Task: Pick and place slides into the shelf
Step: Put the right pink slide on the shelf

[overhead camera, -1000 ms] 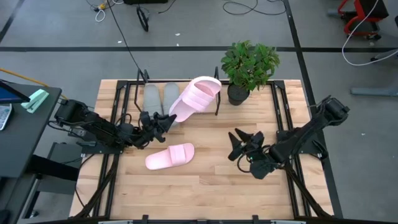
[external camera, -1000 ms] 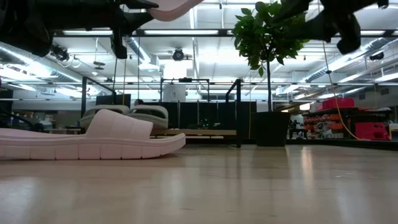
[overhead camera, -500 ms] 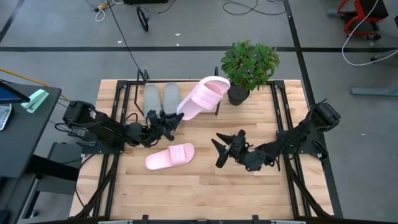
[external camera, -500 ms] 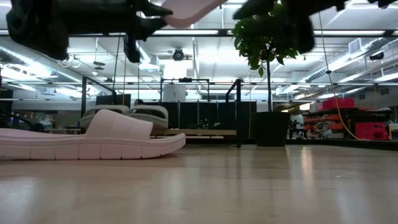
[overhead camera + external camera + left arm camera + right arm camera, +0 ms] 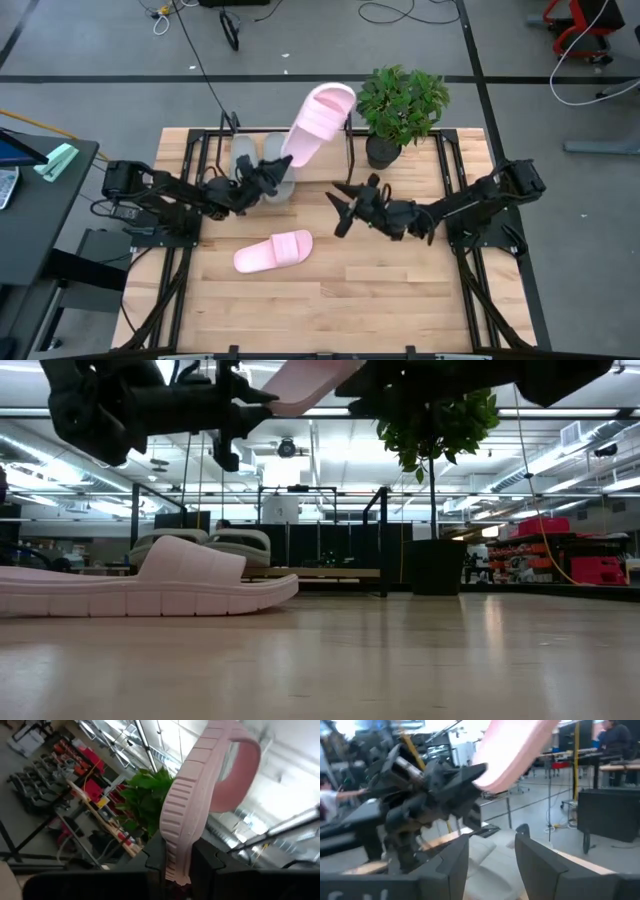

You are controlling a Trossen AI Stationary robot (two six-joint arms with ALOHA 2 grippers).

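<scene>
Pink slide (image 5: 268,252) lies flat on the wooden surface (image 5: 330,300), nearest. Beyond it, the right tool (image 5: 341,208), fingers apart and empty, has advanced toward centre. The left tool (image 5: 272,175), clamped on the second pink slide (image 5: 318,120), has raised it above the shelf (image 5: 348,160), where two grey slides (image 5: 262,158) sit; the plant (image 5: 400,105) stands to the right, clear of the free slot.

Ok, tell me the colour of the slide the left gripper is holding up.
Pale pink slide, clamped in the left gripper; clearest in the left wrist view.
</scene>
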